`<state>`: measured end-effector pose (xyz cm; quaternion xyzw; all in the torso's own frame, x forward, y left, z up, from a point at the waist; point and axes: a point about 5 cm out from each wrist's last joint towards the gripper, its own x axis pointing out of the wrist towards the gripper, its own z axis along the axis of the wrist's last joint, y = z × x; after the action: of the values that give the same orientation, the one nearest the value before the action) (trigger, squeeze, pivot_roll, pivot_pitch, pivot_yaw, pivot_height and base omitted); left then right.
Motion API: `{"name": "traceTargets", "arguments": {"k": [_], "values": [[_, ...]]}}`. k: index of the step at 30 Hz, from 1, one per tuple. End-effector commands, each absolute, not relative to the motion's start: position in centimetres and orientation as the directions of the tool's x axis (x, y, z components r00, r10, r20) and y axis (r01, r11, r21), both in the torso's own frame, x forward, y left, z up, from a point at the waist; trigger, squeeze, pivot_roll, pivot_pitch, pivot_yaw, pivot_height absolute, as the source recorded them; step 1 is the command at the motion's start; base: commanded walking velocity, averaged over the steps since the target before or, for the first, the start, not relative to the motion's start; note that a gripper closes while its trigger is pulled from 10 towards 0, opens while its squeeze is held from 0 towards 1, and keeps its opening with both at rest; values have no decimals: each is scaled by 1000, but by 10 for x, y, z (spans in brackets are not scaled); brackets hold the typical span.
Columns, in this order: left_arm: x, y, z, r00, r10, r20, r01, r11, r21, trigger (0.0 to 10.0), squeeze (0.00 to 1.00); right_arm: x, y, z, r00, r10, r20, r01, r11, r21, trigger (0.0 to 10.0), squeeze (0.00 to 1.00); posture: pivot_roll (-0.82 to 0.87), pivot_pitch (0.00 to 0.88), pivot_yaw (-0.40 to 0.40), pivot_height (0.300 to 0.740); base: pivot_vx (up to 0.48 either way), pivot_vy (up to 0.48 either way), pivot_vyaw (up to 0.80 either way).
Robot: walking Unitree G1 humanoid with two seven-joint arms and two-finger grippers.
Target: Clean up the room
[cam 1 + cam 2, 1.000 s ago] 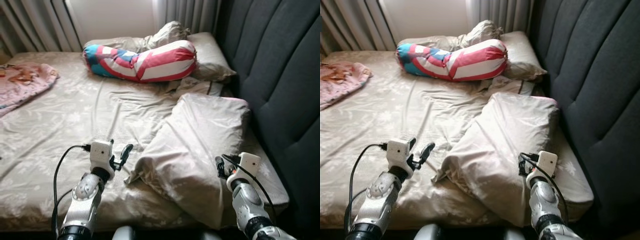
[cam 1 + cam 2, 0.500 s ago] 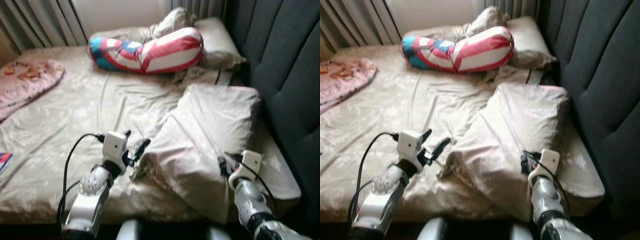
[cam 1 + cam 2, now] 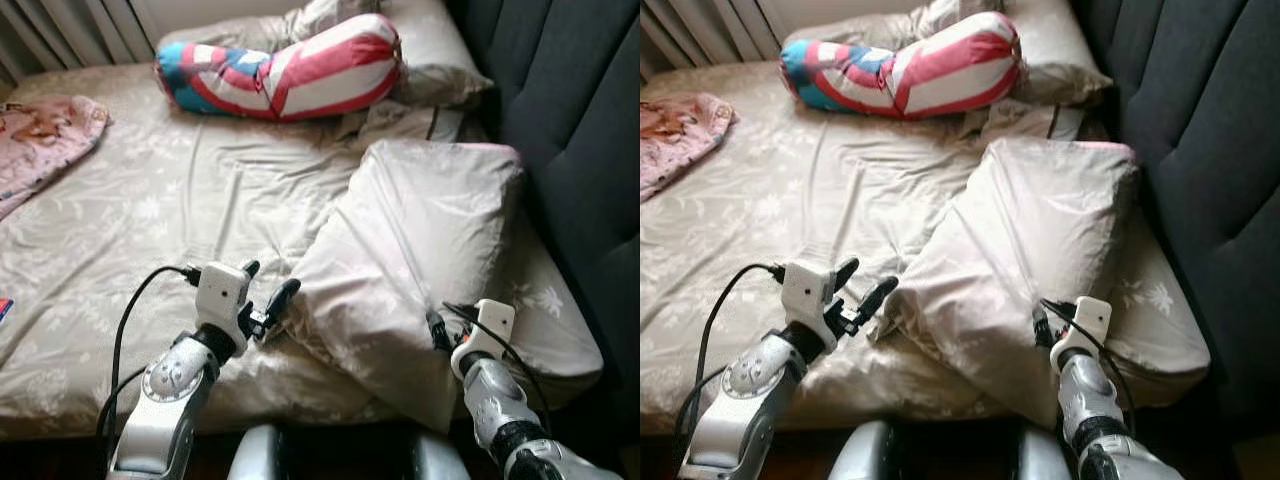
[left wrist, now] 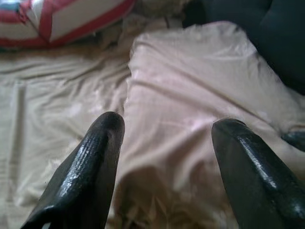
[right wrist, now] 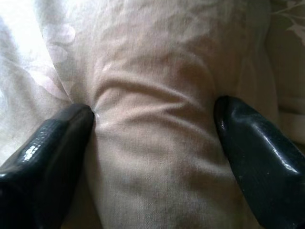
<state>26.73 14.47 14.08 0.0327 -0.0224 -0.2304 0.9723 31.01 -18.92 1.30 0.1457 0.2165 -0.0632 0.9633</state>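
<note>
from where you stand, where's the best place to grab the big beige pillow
Probably by its two near corners. The beige pillow lies slanted with its near end toward the robot. The left pincer is open at the near left corner; the right pincer is open astride a bunched fold at the right edge. Come in from the near side.

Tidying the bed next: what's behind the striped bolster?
Behind the striped bolster lie a beige pillow and crumpled bedding; their lower parts are hidden by it.

Soft satiny cloth pillow (image 3: 410, 250), creased cloth sheet (image 3: 150, 220), glossy black ribbed fingers (image 4: 90, 167)
</note>
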Motion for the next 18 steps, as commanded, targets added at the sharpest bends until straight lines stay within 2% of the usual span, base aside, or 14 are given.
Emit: {"name": "traceTargets", "arguments": {"k": [1, 4, 8, 11, 12, 13, 18], "values": [[262, 144, 145, 889, -457, 21, 454, 887, 87, 10000, 0, 290, -175, -12, 828, -17, -561, 187, 951, 247, 10000, 0, 127, 235, 97, 630, 0, 0, 0], [260, 143, 149, 884, -466, 21, 462, 881, 98, 10000, 0, 288, -171, -15, 818, -2, -575, 189, 945, 266, 10000, 0, 144, 244, 99, 630, 0, 0, 0], [254, 142, 159, 883, -468, 21, 464, 880, 105, 10000, 0, 285, -158, -19, 812, 84, -577, 148, 928, 343, 10000, 0, 161, 254, 102, 630, 0, 0, 0], [253, 141, 162, 884, -467, 25, 462, 881, 103, 10000, 0, 282, -155, -21, 807, 95, -583, 137, 930, 341, 10000, 0, 162, 265, 103, 630, 0, 0, 0], [252, 141, 163, 884, -467, 24, 463, 880, 103, 10000, 0, 281, -155, -22, 804, 93, -588, 139, 931, 338, 9608, 0, 165, 268, 104, 630, 0, 0, 0], [251, 139, 165, 882, -471, 24, 467, 878, 102, 10000, 0, 279, -153, -24, 800, 96, -592, 138, 931, 338, 0, 0, 168, 272, 106, 630, 0, 0, 0], [249, 139, 168, 881, -473, 20, 468, 878, 103, 10000, 0, 277, -150, -26, 794, 104, -600, 131, 933, 334, 0, 0, 172, 275, 108, 630, 0, 0, 0]]}}
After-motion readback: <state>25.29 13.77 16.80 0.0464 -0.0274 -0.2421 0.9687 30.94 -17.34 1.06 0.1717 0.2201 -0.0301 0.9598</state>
